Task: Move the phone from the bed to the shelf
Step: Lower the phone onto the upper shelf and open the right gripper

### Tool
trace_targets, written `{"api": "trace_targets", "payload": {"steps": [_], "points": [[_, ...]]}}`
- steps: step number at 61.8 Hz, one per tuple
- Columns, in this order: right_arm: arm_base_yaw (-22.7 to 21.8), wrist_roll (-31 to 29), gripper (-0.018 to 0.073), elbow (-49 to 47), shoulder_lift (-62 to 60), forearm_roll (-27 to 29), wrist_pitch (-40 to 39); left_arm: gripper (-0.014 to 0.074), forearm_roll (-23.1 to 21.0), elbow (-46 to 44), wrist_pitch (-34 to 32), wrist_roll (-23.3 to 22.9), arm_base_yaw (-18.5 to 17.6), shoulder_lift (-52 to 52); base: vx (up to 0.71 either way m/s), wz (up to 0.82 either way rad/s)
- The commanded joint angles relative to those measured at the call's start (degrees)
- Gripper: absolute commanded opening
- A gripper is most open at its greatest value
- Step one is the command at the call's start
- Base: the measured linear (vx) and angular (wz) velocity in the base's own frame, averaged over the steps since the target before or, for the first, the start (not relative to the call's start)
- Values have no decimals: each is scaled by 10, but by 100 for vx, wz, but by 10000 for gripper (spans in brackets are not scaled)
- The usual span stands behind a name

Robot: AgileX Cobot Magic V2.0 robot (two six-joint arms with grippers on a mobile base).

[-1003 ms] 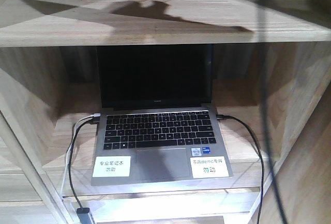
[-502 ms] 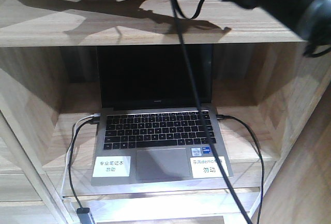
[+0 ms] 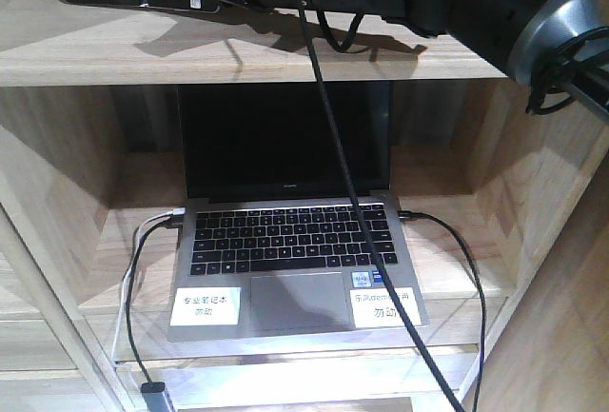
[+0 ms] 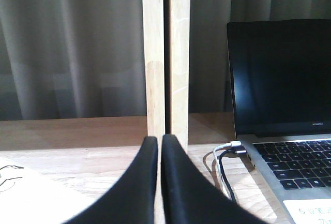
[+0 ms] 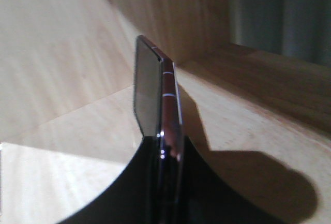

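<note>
One flat black smartphone with a pinkish rim [image 5: 163,110] is in view, and one open grey laptop with a black screen [image 3: 290,231]. The laptop carries two white rectangular labels [image 3: 205,308], one each side of its single touchpad. Two dark cables [image 3: 133,288] plug into its sides, one per side. One light wooden shelving unit [image 3: 76,60] holds it all.
</note>
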Motion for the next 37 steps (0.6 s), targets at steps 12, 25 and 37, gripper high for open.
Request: {"api": "trace_targets", "payload": {"steps": [12,25,37], "points": [[-3,-7,326,-19,-30,17,-55,1,-6,-14,-41,-5,-3,-4,0,0],[-3,-4,619,-19,-31,-11,-90,1,-6,-14,-41,-5,-3,-4,0,0],[-3,-1,707,-19,-40,-49,-86,1,-6,-14,-41,-5,-3,-4,0,0]]}}
